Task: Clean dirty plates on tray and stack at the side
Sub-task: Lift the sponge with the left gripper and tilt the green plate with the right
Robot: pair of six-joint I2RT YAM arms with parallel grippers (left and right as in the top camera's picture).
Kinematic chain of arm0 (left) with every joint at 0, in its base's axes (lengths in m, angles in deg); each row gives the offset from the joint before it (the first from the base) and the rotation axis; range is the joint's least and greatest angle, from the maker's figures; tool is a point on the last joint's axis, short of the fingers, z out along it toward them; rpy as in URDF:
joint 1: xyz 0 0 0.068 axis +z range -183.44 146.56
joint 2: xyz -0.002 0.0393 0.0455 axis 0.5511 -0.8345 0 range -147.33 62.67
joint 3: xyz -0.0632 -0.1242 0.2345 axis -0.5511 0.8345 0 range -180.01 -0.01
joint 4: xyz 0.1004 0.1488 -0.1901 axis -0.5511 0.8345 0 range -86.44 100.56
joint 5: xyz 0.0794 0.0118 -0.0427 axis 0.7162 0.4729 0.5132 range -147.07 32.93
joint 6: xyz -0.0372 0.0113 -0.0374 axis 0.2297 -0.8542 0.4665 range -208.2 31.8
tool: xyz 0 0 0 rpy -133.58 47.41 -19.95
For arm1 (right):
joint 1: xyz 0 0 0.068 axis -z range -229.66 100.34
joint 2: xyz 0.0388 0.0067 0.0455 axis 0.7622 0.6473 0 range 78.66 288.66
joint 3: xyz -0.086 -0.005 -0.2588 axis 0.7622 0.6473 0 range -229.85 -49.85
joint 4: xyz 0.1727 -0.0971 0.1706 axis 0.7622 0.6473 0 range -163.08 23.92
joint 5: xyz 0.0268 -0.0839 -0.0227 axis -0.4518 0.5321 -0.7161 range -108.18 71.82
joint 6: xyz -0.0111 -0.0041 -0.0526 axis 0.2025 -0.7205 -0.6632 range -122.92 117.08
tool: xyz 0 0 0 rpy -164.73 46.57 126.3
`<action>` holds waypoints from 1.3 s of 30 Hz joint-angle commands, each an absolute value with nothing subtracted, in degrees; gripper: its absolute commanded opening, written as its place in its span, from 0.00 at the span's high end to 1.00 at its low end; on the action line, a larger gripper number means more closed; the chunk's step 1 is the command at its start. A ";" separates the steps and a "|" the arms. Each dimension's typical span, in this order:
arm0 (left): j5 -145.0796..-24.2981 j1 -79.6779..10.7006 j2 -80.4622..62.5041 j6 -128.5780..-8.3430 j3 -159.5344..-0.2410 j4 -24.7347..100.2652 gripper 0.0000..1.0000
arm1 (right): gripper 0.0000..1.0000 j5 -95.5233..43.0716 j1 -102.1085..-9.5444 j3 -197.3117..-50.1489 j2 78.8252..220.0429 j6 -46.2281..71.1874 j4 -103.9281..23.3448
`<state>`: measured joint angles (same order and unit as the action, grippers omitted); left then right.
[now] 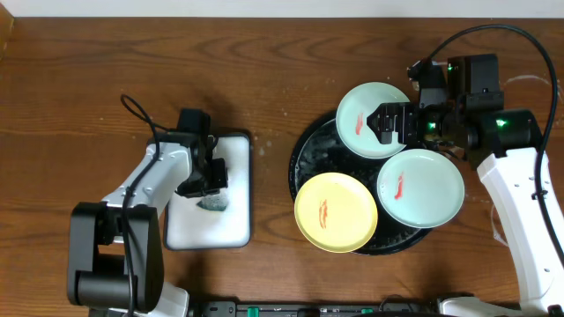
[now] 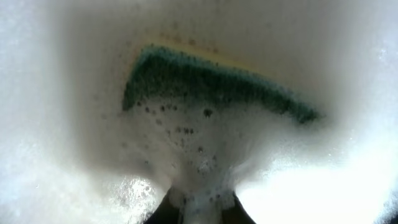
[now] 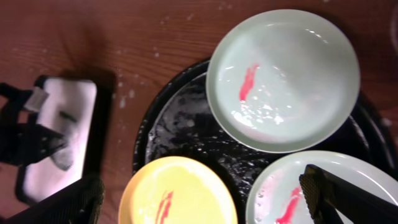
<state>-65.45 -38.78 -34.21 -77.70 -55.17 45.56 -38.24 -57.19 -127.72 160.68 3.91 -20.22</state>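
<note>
Left tool [image 1: 210, 176] pinched together in the foam [image 2: 68, 124] at the sponge [image 2: 211, 81]; a shallow bite could slip off. Right tool [image 1: 386, 123] gapes over three smeared plates [image 1: 421, 189] crowding the black tray [image 1: 304, 163], so lifting one may drag its neighbour

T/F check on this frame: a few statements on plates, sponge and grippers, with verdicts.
1. All three plates sit on the black tray. True.
2. The yellow plate is clean. False: it has an orange-red smear.
3. The right gripper is open. True.
4. The sponge lies on the black tray. False: it lies in foam in the white tray.
5. The left gripper is over the plates. False: it is at the white tray.
</note>
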 commanded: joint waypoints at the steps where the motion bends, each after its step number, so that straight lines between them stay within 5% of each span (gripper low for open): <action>1: -63.03 -38.65 -35.50 -77.45 -59.80 50.15 0.92 | 0.01 -32.42 -57.48 -128.99 160.90 4.26 -21.07; 8: -63.05 -38.65 -35.26 -77.72 -74.84 61.47 0.93 | 0.10 -23.20 -56.41 -129.16 168.24 2.99 -22.84; 18: -65.74 -38.65 -32.97 -77.67 -82.12 66.56 0.93 | 0.20 -33.52 -45.19 -129.16 181.53 2.80 -32.30; 36: -73.83 -38.65 -32.05 -77.67 -82.12 66.26 0.92 | 0.99 -36.25 -48.73 -129.14 195.98 0.00 -35.80; 39: -74.88 -38.67 -32.05 -77.70 -82.12 65.86 0.92 | 0.99 -36.49 -51.03 -129.14 195.91 1.03 -34.27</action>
<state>-72.56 -38.78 -33.21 -77.72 -80.85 66.12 -36.40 -48.36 -128.83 195.76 0.52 -35.36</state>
